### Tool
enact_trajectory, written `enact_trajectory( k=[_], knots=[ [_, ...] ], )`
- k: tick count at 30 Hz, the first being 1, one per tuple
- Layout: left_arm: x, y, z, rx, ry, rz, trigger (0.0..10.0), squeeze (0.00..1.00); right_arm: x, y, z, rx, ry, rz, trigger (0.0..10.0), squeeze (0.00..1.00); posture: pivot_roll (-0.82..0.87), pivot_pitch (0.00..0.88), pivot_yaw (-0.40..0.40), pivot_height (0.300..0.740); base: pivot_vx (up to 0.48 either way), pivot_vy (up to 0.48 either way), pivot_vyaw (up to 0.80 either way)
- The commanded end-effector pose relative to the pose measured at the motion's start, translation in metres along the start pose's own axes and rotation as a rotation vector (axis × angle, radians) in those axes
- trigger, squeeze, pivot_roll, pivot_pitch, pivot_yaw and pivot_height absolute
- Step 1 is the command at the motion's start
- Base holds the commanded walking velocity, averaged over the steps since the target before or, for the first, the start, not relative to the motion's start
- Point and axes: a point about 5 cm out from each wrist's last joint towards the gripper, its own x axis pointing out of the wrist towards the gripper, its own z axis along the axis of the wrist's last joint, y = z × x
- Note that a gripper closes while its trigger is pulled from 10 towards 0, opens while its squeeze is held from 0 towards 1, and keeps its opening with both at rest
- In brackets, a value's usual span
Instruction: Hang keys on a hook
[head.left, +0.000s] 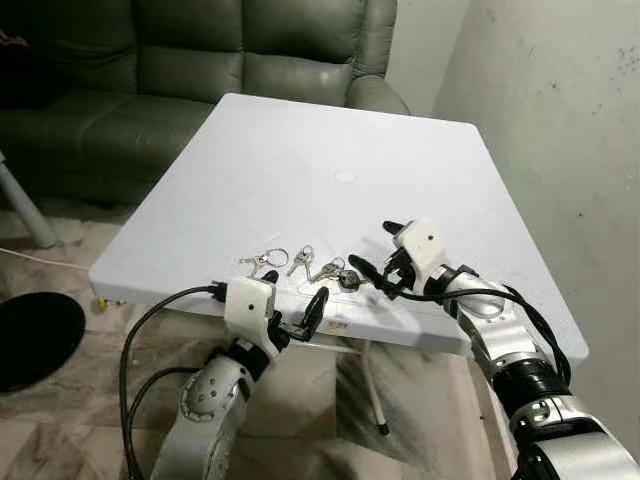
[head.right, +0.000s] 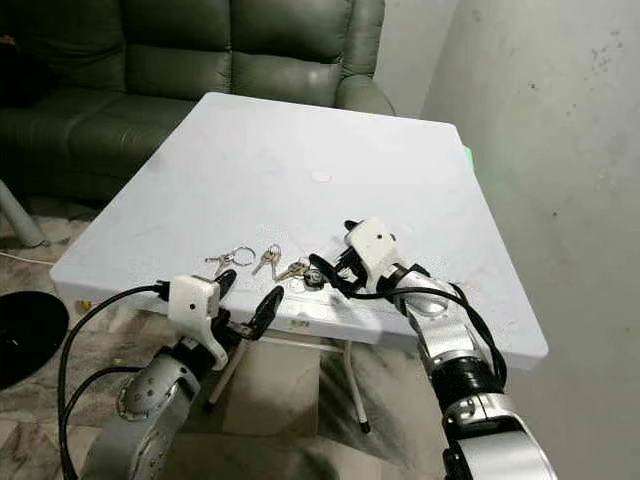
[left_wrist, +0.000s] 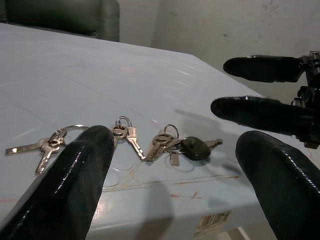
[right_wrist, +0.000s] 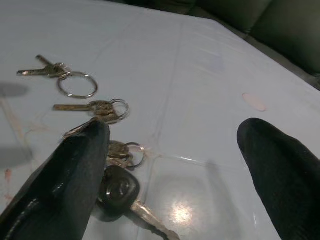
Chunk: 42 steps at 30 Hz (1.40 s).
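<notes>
White table (head.left: 300, 160), keys (head.left: 338, 272) just beside right gripper (head.left: 378, 250), wide open, empty, left gripper (head.left: 296, 315) open nr edge.

Green sofa (head.left: 200, 60) behind white table (head.left: 300, 160); stained wall (head.left: 560, 120).

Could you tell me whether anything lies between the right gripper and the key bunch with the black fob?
Nothing visible does. The right gripper hovers open right beside the black-fob keys on the white table, with only bare tabletop between.

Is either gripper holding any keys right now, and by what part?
Nothing held. Both grippers, left and right, are open; the three key sets lie on the table.
</notes>
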Motion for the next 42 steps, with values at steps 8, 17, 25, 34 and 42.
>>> enact_trajectory(
  k=[8,17,25,34,42],
  knots=[
    [-0.011,-0.004,0.004,0.001,0.005,0.047,10.0,0.0,0.007,0.003,0.006,-0.026,-0.005,0.074,10.0,0.0,0.08,0.081,-0.173,0.74,0.0,0.0,0.0],
    [-0.02,-0.007,0.004,-0.014,0.019,0.086,10.0,0.0,0.018,0.021,0.005,-0.011,0.005,0.116,10.0,0.0,0.11,0.129,-0.201,0.74,0.0,0.0,0.0],
    [-0.027,-0.008,0.002,-0.014,0.034,0.106,10.0,0.0,0.024,0.031,0.004,-0.009,0.015,0.116,10.0,0.0,0.12,0.15,-0.206,0.74,0.0,0.0,0.0],
    [-0.03,-0.01,0.003,-0.01,0.045,0.118,10.0,0.0,0.025,0.034,0.002,-0.015,0.027,0.094,0.2,0.0,0.13,0.157,-0.211,0.74,0.0,0.0,0.0],
    [-0.031,-0.01,0.003,-0.002,0.049,0.125,10.0,0.0,0.024,0.034,0.002,-0.026,0.016,0.087,0.0,0.0,0.13,0.154,-0.213,0.74,0.0,0.0,0.0]
  ],
)
